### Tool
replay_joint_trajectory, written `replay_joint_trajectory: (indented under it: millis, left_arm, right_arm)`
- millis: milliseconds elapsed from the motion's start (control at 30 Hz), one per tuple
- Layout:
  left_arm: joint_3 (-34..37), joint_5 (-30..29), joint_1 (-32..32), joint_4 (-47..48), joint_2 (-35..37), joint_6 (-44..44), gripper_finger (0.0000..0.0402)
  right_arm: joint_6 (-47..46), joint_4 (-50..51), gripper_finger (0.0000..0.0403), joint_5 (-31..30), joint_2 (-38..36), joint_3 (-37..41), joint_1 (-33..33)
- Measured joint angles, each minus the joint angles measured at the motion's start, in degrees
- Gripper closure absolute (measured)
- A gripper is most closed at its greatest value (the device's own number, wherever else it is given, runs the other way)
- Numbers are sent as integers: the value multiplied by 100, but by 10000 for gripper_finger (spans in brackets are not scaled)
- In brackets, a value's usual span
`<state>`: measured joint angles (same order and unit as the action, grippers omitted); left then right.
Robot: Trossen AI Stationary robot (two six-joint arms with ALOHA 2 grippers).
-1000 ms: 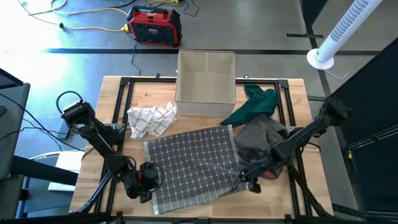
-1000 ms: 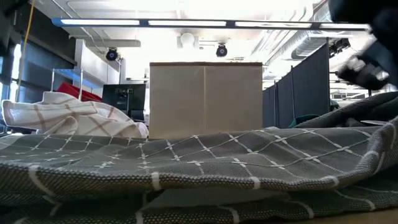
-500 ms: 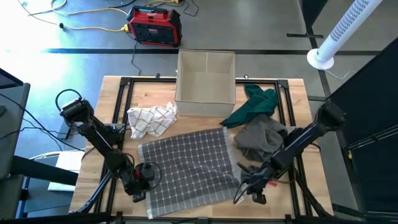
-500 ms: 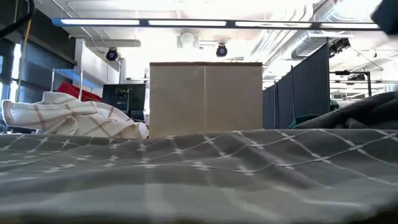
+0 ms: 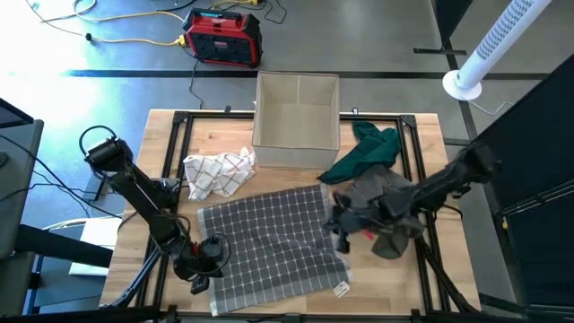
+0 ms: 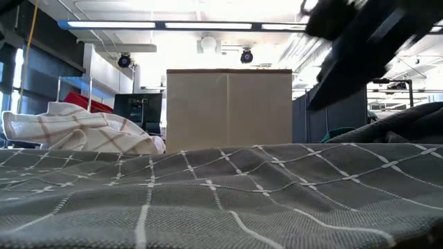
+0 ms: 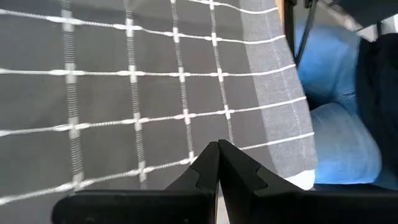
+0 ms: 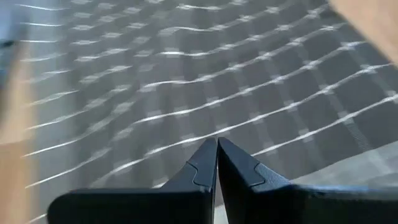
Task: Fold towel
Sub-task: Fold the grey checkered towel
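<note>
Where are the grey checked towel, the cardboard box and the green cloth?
Grey checked towel [image 5: 269, 238], high view, its middle.
Cardboard box [image 5: 297, 108], high view, its inside floor.
Green cloth [image 5: 368, 152], high view, its middle fold.

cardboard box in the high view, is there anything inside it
No, the cardboard box at the table's far edge shows only its bare tan floor, with the green cloth lying outside it on the table.

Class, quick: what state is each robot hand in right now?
Left hand: closed, empty, over the grey checked towel.
Right hand: closed, empty, above the same towel.
</note>
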<state>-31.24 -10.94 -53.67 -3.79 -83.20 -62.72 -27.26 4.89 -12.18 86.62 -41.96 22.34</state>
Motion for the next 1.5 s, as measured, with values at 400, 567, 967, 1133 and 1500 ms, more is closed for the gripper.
replay_joint_trajectory:
  millis: [400, 567, 967, 1133, 1500]
  left_arm:
    - [148, 1115, -107, -808, -919, -462, 402]
    - [331, 1471, -122, -759, -853, -459, 402]
    - [551, 969, 309, 247, 472, 256, 401]
    - [562, 207, 507, 567, 1310, 415, 401]
    - [116, -2555, 666, 1506, 3206, 2784, 401]
  right_arm:
    - [-312, -251, 403, -252, 1223, -22, -644]
    - [-1103, -7, 403, -445, 1159, -17, -305]
    - [-1029, -90, 403, -912, 219, 18, 72]
    - [-542, -100, 403, -911, -465, 15, -15]
    - [379, 80, 403, -908, -1547, 5, -416]
